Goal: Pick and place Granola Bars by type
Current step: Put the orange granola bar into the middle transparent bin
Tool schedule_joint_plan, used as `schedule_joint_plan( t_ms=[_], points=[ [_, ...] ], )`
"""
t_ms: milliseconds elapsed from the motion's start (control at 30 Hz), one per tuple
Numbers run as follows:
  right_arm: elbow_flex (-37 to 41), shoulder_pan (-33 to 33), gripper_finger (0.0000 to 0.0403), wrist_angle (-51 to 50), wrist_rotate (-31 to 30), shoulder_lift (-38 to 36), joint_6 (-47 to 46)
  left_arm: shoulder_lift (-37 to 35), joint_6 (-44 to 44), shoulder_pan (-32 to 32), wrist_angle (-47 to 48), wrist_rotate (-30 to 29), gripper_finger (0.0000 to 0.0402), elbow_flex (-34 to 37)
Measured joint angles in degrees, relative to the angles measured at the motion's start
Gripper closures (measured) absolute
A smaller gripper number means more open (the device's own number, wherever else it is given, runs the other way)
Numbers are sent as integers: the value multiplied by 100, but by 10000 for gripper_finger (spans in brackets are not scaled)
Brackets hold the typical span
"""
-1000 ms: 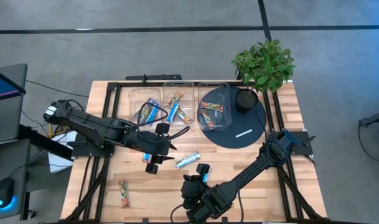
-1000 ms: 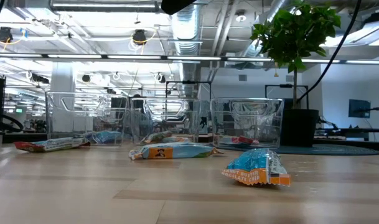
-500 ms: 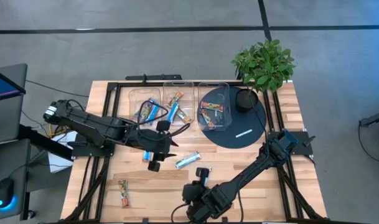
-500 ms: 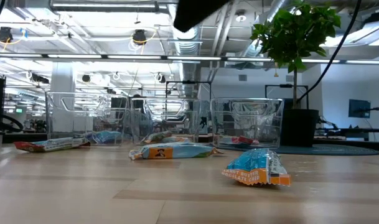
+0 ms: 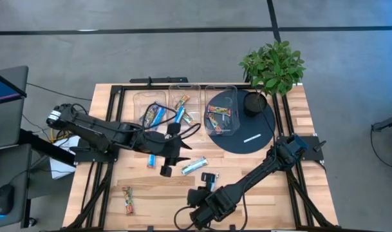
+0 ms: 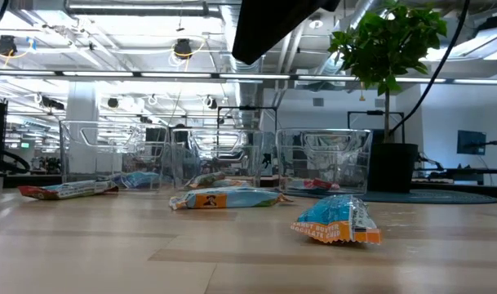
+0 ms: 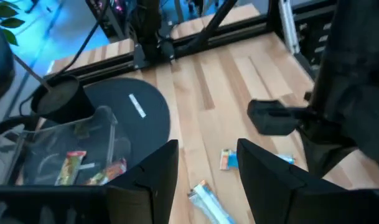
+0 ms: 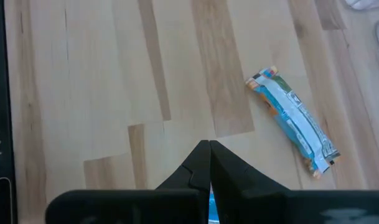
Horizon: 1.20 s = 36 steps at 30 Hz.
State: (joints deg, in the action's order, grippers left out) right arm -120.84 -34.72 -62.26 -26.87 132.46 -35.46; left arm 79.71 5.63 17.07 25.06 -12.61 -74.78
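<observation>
Hovering with jaws parted and empty, the left gripper [image 5: 165,169] lines up over loose table bars [image 5: 194,166]; the right gripper [image 5: 209,178], jaws pinched shut, waits nearby.

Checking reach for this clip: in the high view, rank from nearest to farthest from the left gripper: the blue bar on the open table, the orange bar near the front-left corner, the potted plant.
From the left gripper:
1. Blue bar, just beside it, mid-table.
2. Orange bar, front-left.
3. Potted plant, far right corner.

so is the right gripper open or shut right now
Shut: in the right wrist view the right gripper's two dark fingers meet at a point, no gap.
</observation>
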Motion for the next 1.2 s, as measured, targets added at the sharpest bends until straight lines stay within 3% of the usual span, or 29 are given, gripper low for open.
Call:
schedule_joint_plan(
  t_ms=[333,600,1200],
  points=[
    [0,37,403,-76,149,0,9,203,-144,-9,-585,-433,242,-4],
    [0,37,403,-72,154,0,3,201,-300,-8,-517,-384,242,4],
    [0,42,403,-26,155,0,0,201,-673,-7,-818,1414,242,4]
  ],
)
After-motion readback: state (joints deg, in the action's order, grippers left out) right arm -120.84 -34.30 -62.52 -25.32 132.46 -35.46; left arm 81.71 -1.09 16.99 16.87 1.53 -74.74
